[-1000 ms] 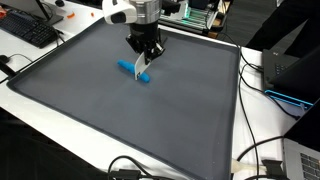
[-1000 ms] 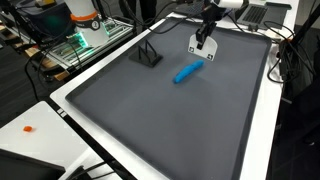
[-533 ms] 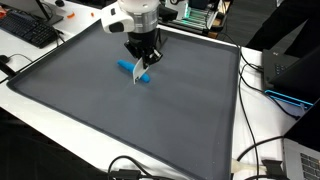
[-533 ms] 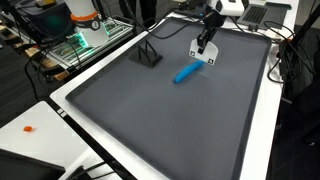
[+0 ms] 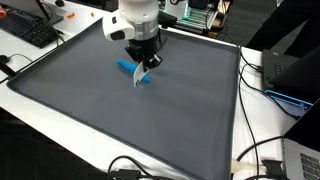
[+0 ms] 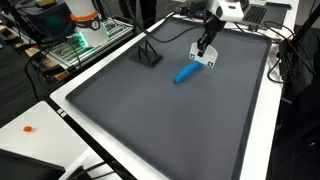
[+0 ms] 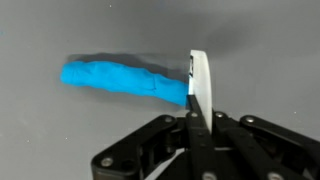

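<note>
The gripper (image 5: 147,61) was seen closed on a white flat tool (image 7: 198,82), which was clamped edge-on between the fingers with its blade pointed down at the grey mat (image 5: 90,110). The tool's edge was held just above one end of the blue roll (image 7: 125,78), which looked soft and dough-like. In both exterior views the blue roll (image 6: 187,72) was found flat on the mat, about as near the edge beside the green-lit equipment as the opposite edge and away from all corners. A black wire stand (image 6: 148,55) was placed closer to that edge, apart from the roll.

Several risks could be judged from this. The tool was held only by a narrow strip, so it might be twisted or slid in the jaws if it were pressed hard against the mat. The roll, being loose on the mat, might be pushed aside rather than held in place. Soft material might also be stuck to the blade and lifted with it.

The following were counted: one blue roll, one white tool, one gripper, one black stand and one mat.
</note>
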### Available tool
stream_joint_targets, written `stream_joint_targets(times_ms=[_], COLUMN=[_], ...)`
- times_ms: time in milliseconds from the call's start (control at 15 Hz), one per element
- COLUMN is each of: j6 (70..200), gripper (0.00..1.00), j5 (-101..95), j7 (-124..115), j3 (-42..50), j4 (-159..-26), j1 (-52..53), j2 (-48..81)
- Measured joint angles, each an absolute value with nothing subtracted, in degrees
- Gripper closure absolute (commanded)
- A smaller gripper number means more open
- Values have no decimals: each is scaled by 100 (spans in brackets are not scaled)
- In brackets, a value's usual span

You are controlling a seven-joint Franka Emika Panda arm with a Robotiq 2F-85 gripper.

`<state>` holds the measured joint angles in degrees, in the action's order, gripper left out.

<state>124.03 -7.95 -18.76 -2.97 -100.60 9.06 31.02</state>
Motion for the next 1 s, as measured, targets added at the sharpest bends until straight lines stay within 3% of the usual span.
stream_joint_targets(times_ms=[1000], j6=[12729], gripper=[99], j5=[-796], j7=[-1876], j3=[-215], j4=[-10128], j1=[954], j2=[3273])
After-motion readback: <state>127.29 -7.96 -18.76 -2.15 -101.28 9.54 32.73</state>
